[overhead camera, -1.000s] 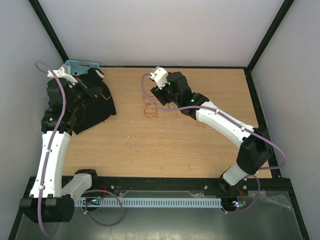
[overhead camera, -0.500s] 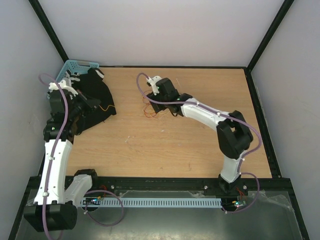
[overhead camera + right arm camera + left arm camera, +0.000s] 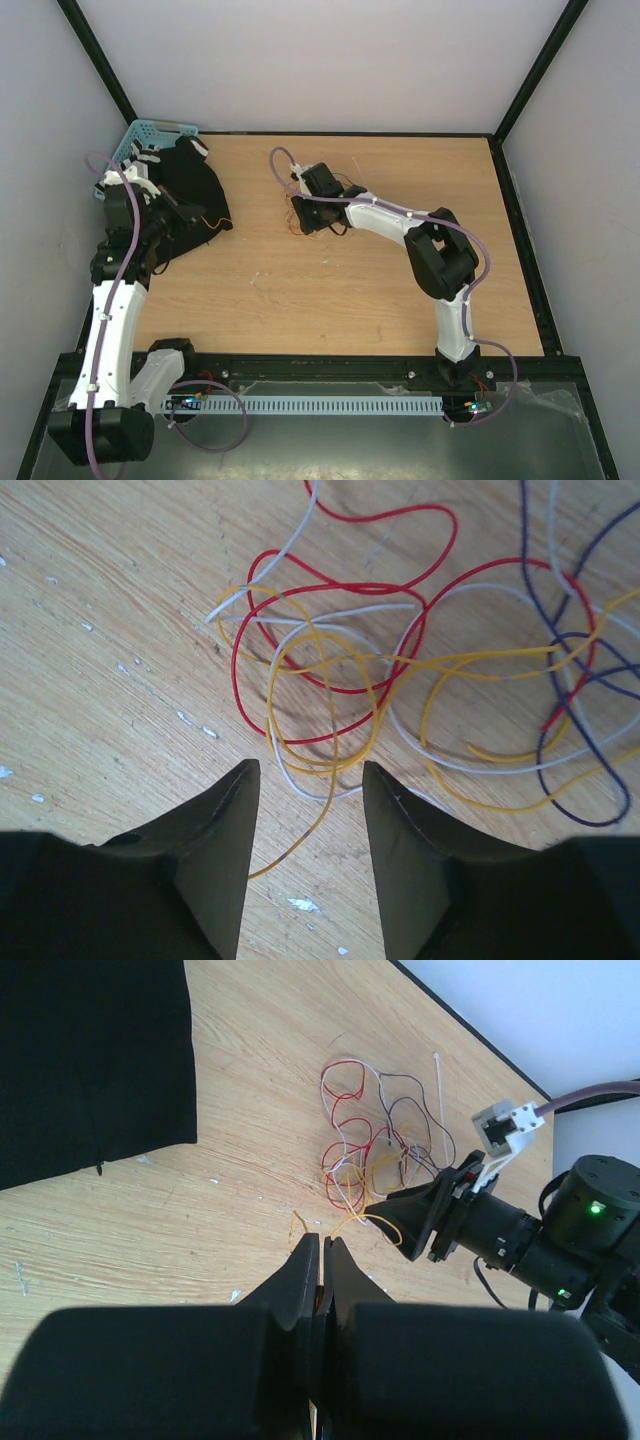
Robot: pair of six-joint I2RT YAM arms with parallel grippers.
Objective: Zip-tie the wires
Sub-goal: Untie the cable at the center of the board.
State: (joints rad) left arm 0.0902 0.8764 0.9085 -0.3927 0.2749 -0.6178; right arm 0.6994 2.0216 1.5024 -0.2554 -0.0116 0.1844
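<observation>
Tabletop [image 3: 300, 290]: wires [image 3: 400, 670] are found just ahead of the spread right gripper [image 3: 305, 830].
A yellow strand [image 3: 360, 1222] is seemingly pinched by the left gripper [image 3: 322, 1260].

right gripper [image 3: 308, 805] at the wires [image 3: 420, 662]
jaws apart, one yellow strand running between the tips; red, white, yellow and dark loops tangled on the wooden table [image 3: 100, 630].

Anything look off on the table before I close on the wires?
One thing: the left claw is shut on a stray yellow wire, apart from the wires tangled ahead of the open right claw. The white zip tie lies loose beyond the tangle.
</observation>
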